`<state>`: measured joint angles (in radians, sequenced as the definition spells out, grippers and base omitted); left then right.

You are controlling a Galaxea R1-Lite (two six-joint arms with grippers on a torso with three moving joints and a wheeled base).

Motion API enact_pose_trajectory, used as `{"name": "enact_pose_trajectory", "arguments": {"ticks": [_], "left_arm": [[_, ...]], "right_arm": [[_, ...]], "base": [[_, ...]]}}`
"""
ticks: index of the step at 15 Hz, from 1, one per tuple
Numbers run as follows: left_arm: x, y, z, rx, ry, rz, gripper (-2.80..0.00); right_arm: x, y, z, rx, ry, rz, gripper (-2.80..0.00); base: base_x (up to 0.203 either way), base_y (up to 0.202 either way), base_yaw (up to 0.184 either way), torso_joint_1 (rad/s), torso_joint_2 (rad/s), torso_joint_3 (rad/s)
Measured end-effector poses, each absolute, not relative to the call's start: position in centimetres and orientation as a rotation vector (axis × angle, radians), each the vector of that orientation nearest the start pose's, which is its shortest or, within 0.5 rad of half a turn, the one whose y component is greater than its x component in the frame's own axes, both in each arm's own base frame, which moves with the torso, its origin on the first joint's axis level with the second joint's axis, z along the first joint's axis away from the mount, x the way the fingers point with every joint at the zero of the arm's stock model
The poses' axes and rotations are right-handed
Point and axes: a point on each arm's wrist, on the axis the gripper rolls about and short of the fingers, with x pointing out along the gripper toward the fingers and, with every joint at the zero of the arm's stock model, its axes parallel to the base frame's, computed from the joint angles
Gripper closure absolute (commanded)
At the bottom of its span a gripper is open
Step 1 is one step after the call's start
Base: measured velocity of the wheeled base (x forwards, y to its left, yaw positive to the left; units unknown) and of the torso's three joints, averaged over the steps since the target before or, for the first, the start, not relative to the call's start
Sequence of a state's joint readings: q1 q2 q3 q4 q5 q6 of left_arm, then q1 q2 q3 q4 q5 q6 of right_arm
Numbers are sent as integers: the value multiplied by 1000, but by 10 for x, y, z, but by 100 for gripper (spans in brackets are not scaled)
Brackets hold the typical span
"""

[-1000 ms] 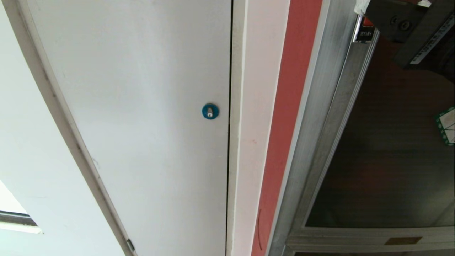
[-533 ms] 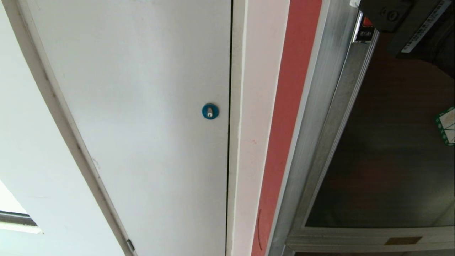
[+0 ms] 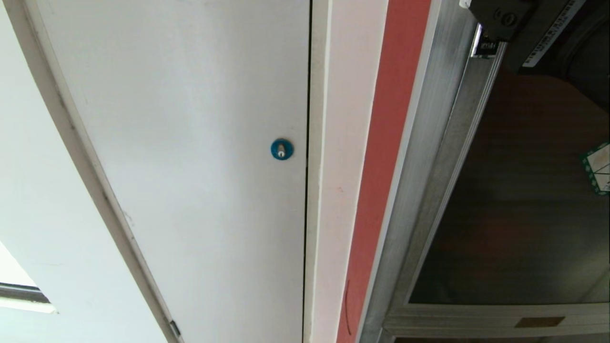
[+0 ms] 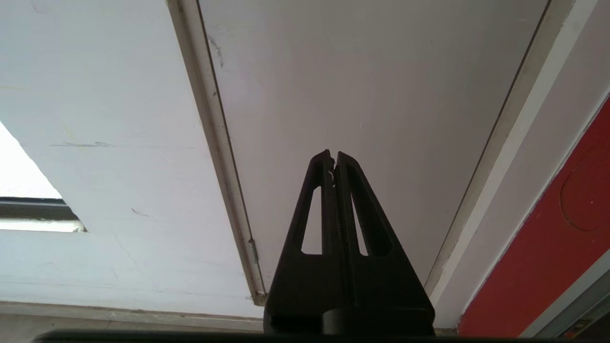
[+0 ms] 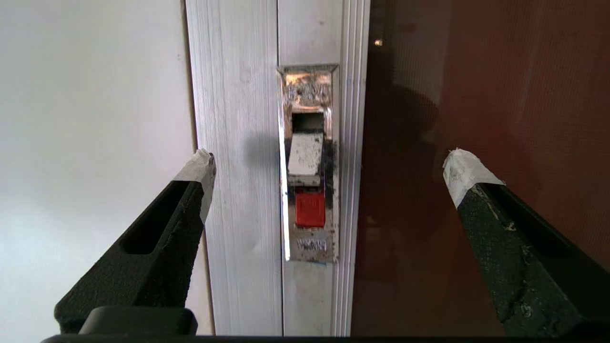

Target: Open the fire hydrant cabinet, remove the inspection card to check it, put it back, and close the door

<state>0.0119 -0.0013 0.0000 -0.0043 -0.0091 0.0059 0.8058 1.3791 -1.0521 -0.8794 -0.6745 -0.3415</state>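
1. Two pincers noted. Right pincer (image 5: pixel 329 159) set wide apart, tape-tipped black fingers (image 5: pixel 464 171) either side of the latch, touching nothing, clamped on nothing.
2. Seen in the right wrist view: chrome latch plate with red button (image 5: pixel 310 209) recessed in the brushed silver frame of the tall metal fire hydrant cabinet (image 5: pixel 238 190). One finger in front of the frame's outer edge near the white wall, the other in front of the glass.
3. Large dark tinted glass door in silver frame (image 3: pixel 514 205) shut, flush in the cabinet frame, reddish interior dimly visible through it. Green-and-white sticker (image 3: pixel 599 166) on the glass at the right edge of the head view.
4. Right arm body (image 3: pixel 529 24) at top right of the head view, up by the latch (image 3: pixel 485 45).
5. Inspection card not visible in any view.
6. Left pincer (image 4: pixel 333 159) pressed together, empty, pointed at the plain white panel door (image 4: pixel 362 95), away from the cabinet.
7. Blue round lock (image 3: pixel 281 149) on that white panel, left of a red wall strip (image 3: pixel 386 143) beside the cabinet frame.
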Motion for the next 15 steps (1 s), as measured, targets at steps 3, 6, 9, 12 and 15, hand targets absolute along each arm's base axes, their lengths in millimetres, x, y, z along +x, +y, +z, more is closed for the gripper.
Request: {"name": "enact_pose_trajectory", "arguments": {"ticks": [3, 6, 9, 12, 15], "left_arm": [[-23, 0, 76, 6, -6, 3, 0], [-23, 0, 76, 6, -6, 3, 0], [-23, 0, 76, 6, -6, 3, 0], [-23, 0, 76, 6, -5, 3, 0], [-23, 0, 76, 6, -6, 3, 0]], "right_arm": [[163, 146, 361, 32, -419, 47, 0], [167, 146, 359, 27, -416, 37, 0], [168, 147, 358, 23, -413, 38, 0], [168, 147, 358, 19, -412, 43, 0], [168, 147, 358, 18, -411, 41, 0]], "base": [[0, 0, 0, 0, 0, 0], [0, 0, 0, 0, 0, 0], [0, 0, 0, 0, 0, 0], [0, 0, 0, 0, 0, 0], [0, 0, 0, 0, 0, 0]]}}
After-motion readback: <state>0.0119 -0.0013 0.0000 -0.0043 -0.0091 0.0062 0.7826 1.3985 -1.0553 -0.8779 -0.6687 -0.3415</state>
